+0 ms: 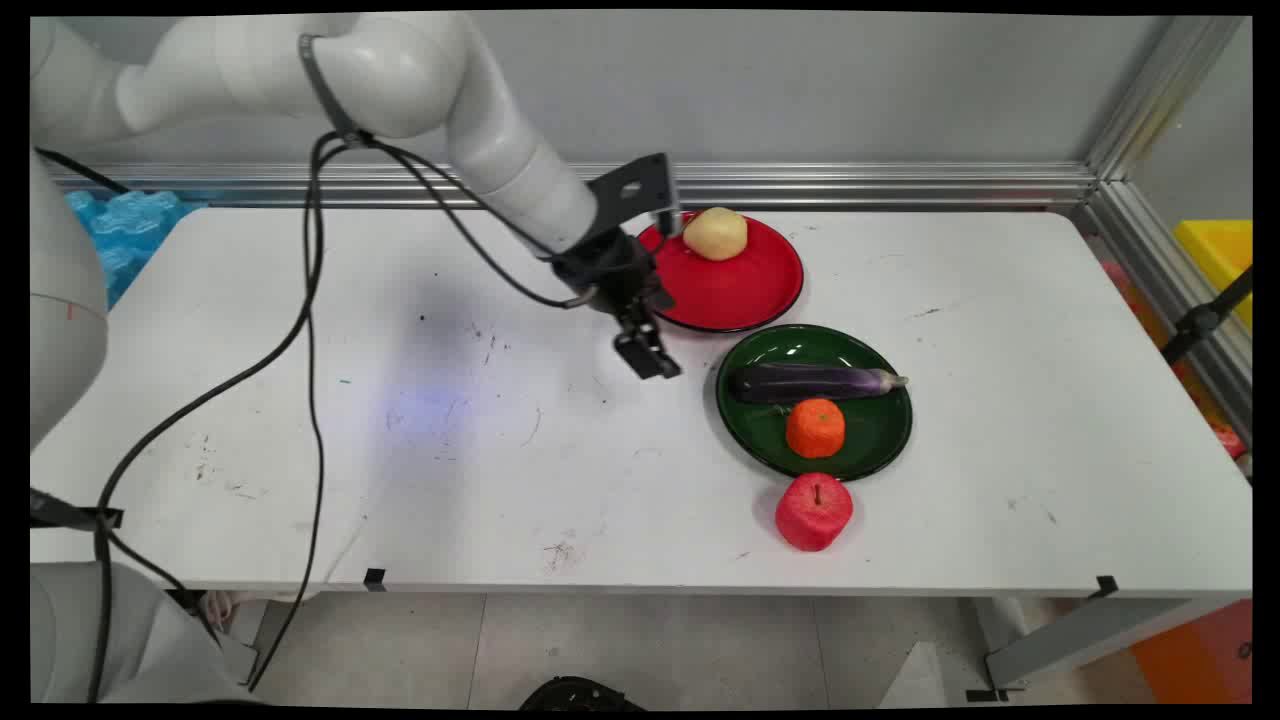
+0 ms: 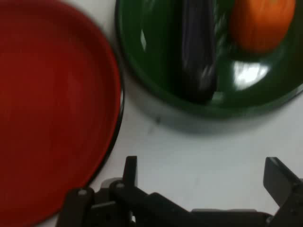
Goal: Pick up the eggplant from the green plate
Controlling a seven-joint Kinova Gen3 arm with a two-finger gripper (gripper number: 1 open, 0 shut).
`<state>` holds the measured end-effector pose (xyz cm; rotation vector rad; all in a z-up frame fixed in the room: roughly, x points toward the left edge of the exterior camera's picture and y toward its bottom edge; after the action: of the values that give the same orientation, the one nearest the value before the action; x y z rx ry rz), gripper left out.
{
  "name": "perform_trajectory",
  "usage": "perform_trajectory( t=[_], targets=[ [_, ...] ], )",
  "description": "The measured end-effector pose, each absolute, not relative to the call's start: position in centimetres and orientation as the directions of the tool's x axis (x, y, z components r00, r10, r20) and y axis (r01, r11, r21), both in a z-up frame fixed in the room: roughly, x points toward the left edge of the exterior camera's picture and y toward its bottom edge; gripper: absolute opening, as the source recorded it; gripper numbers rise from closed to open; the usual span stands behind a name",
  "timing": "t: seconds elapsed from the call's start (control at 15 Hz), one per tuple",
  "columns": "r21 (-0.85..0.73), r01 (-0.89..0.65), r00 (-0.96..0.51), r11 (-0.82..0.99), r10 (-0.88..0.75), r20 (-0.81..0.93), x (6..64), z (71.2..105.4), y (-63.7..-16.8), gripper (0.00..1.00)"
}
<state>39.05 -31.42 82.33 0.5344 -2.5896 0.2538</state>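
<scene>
The white table (image 1: 500,450) carried scuffs and dark specks across its top, with small black tape marks at the near edge. Behind it ran an aluminium rail (image 1: 800,185) along a plain grey wall (image 1: 800,90), and the rail turned down the right side, where a yellow bin (image 1: 1220,250) sat beyond the frame. Blue foam (image 1: 125,230) showed past the table's far left corner, and pale floor tiles (image 1: 650,650) lay below the near edge. The gripper (image 1: 650,358) hung low over bare tabletop, just left of the gap between two plates, and it held nothing. In the hand view its fingers (image 2: 130,172) stood wide apart, with only white table between them. The red plate (image 1: 745,285) sat just behind and to the right of the gripper, with a pale yellow potato (image 1: 715,234) near its far rim. The green plate (image 1: 870,440) lay just in front of the red one, the two rims close but apart. On it a dark purple eggplant (image 1: 815,382) lay crosswise, stem end pointing right. An orange (image 1: 815,428) sat just in front of the eggplant on the same plate. A red apple (image 1: 814,512) stood on the table just beside the green plate's near rim. Black cables (image 1: 315,330) looped down from the arm at the left.
</scene>
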Motion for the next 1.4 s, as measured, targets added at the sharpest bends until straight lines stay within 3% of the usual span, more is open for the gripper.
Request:
perform_trajectory(
  t=[0.73,1.4],
  targets=[
    [-0.078,-0.429,-0.740,0.900,-0.301,0.601,31.8,79.5,-34.1,1.00],
    [-0.104,-0.423,-0.740,0.900,-0.277,0.613,30.1,75.2,-35.8,1.00]
  ],
)
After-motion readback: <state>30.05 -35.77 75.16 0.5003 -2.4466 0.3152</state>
